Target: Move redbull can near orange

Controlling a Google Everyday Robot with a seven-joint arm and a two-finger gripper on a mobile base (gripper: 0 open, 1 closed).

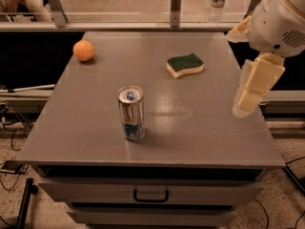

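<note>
The redbull can (131, 112) stands upright on the grey table (200, 128), left of centre and toward the front, silver with a blue lower band. The orange (84, 50) lies at the table's far left corner, well apart from the can. My gripper (244, 105) hangs from the white arm (279, 18) over the table's right side, pointing down. It is far to the right of the can and holds nothing that I can see.
A green and yellow sponge (185, 65) lies at the back right of the table. A clear plastic bottle (218, 3) stands behind the rail beyond the table. A drawer with a handle (150, 195) is under the tabletop.
</note>
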